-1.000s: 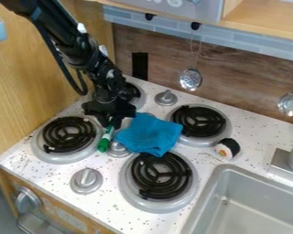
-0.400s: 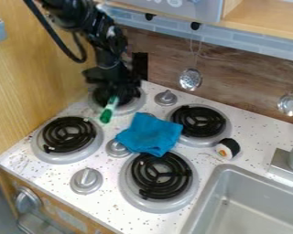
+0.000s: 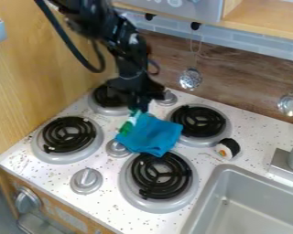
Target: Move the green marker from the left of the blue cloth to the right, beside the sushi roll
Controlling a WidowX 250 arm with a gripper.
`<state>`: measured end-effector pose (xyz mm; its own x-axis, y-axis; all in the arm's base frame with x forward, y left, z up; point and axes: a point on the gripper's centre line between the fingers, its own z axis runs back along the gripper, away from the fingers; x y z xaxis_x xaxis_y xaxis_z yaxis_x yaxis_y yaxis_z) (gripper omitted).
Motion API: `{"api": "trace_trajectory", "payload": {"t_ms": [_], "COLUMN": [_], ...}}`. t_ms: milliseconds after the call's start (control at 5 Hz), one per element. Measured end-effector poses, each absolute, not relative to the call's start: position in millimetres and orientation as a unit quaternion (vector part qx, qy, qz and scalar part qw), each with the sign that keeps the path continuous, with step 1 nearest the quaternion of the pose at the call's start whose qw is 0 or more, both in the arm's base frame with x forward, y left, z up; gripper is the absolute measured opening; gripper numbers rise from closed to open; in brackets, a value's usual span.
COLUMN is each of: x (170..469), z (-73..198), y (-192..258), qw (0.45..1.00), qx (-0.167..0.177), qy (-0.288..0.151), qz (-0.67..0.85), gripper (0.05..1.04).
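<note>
The black two-finger gripper [image 3: 138, 109] is hanging above the upper left edge of the crumpled blue cloth [image 3: 151, 137], its fingers clamping the small green-and-white, marker-shaped object [image 3: 128, 125]. That object is slanting down towards the left, its green end showing against the cloth's left edge; whether it is touching the fabric, I cannot tell. The cloth is lying among the burners, its lower edge reaching the black coil burner [image 3: 162, 175] nearest the sink and its left corner sitting beside the round silver knob [image 3: 117, 149].

The likeliest trouble, I judge, is snagging: with the tip sitting so close, a low sideways move could be dragging the folds along or bunching them against the knob. The grip is probably catching only the upper end (a slim, smooth thing like this pivots easily), so a knock against cloth or knob could be twisting it loose. If it were slipping free here, the uneven folds could be sending it rolling onto the white speckled counter [image 3: 51, 176].
</note>
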<state>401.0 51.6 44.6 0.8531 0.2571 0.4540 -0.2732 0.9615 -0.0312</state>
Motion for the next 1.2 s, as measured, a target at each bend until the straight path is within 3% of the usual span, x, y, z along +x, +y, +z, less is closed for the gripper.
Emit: {"api": "trace_trajectory", "payload": {"t_ms": [600,1200], "x": [403.2,416.6], "z": [31.3,-6.1], "y": [-15.6,-51.0], "qw": [0.973,0.978], "qx": [-0.023,-0.024], "qy": [-0.217,-0.197], "qz": [0.079,0.056], "gripper": [0.324,0.324]}}
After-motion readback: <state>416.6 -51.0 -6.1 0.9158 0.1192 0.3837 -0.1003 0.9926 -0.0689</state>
